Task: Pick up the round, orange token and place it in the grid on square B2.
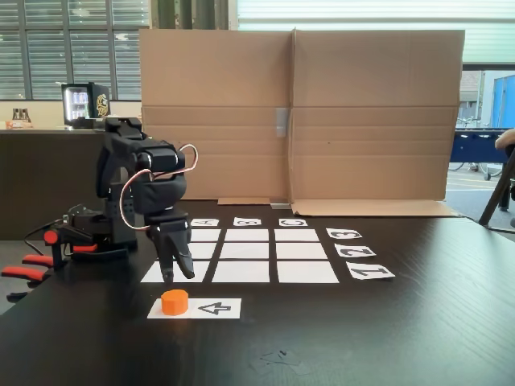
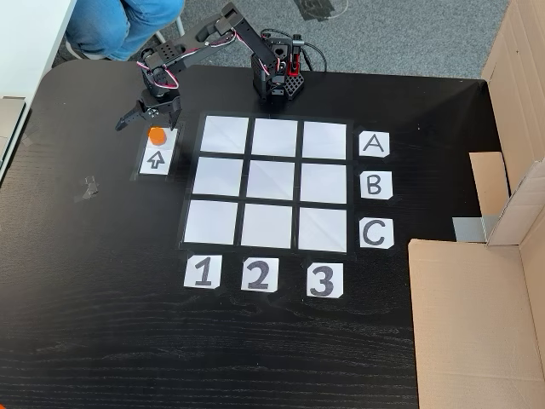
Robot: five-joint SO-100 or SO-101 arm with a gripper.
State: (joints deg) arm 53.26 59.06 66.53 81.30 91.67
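Your gripper (image 1: 179,272) hangs at lower left of a fixed view, jaws parted and empty, just above the token (image 1: 175,301). The token sits on the arrow strip (image 2: 158,154), left of the grid (image 2: 266,181); square B2 (image 2: 272,181) lies bare.

Both fixed views are evenly lit by soft daylight, with no hard shadows. In one fixed view, bright slatted windows (image 1: 72,48) sit behind the scene at upper left, so the glossy black wooden table (image 1: 386,338) carries a pale sheen across its near surface, and the tall brown cardboard screen (image 1: 298,112) looks slightly washed out. That picture is a little soft and grainy, the background haziest. The other fixed view is sharper; its white paper grid (image 2: 266,181) is bright but not blown out, and the tabletop shows faint grey glare near the bottom. No visible edge distortion.
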